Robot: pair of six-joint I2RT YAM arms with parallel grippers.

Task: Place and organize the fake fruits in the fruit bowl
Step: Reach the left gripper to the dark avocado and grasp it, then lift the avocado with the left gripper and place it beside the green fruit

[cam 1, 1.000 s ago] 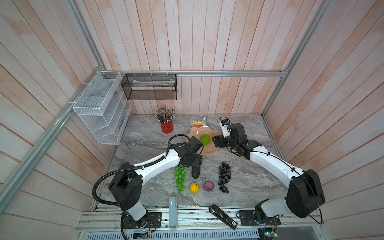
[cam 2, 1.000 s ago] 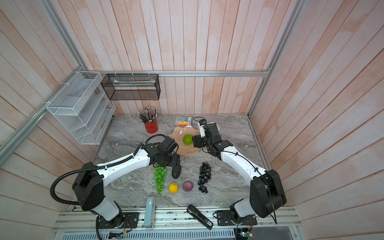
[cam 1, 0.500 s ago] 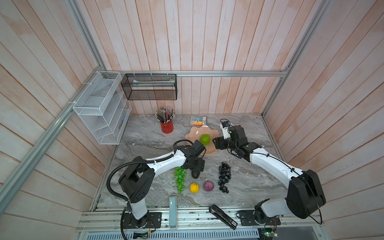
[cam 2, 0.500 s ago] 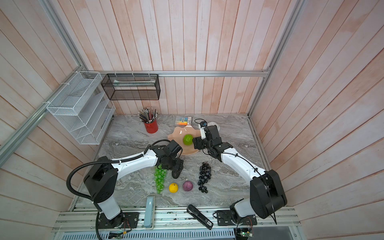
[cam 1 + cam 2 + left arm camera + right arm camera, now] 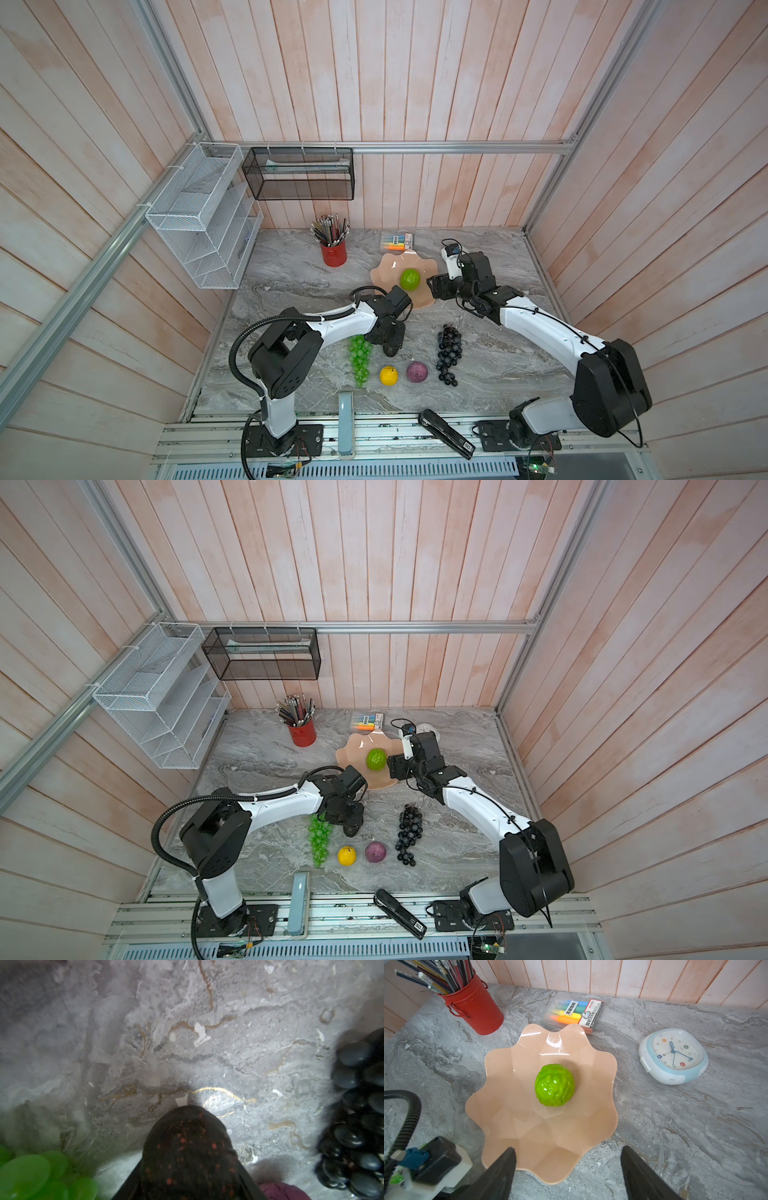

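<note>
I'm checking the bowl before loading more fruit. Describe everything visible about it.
The bowl is a wide, shallow, glossy peach-pink dish, plastic by its look, with a wavy scalloped rim and faceted sides. It sits upright on the marble table. One bumpy green ball rests near its centre; nothing else lies inside. A marker box lies just behind it.

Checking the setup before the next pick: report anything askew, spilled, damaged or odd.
Nothing spilled or damaged. Two oddities: the rounded white-and-blue clock lies flat, face up, on the grey marble table rather than standing, and a black stapler-like tool sits askew on the metal rail off the table's front edge.
</note>
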